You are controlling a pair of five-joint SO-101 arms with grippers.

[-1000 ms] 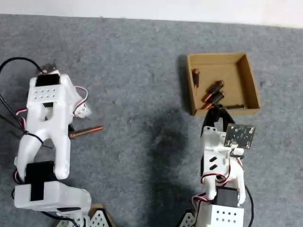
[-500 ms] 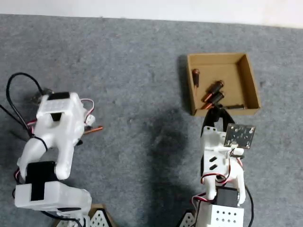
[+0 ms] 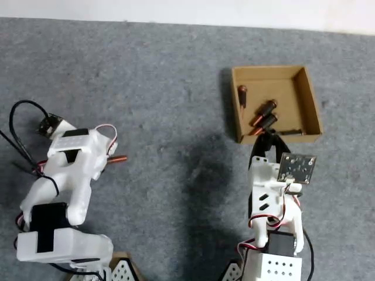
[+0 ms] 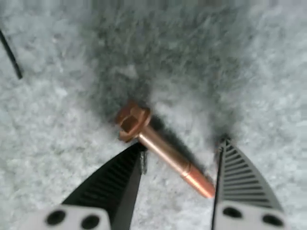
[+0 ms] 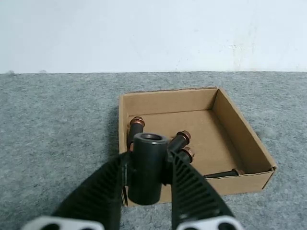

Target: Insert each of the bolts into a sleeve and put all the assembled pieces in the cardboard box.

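1. the left pincer (image 4: 183, 143) is standing apart just over the bolt (image 4: 165, 153), which is lying flat on the grey carpet (image 4: 57, 120), slanting across the gap.
2. it should be closing on the middle of the shaft, not the head, so the bolt is not swinging.
3. in the high view the bolt is lying at 8 o'clock from the cardboard box (image 3: 234, 105).
4. the right pincer (image 5: 146, 162) is clamping a dark sleeve (image 5: 146, 172) at 6 o'clock of the box.

Cardboard box (image 3: 302, 138) wall stands before right tool (image 3: 265, 139).

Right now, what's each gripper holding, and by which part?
Right gripper grips the black sleeve by its sides. Left gripper holds nothing; open over the bolt.
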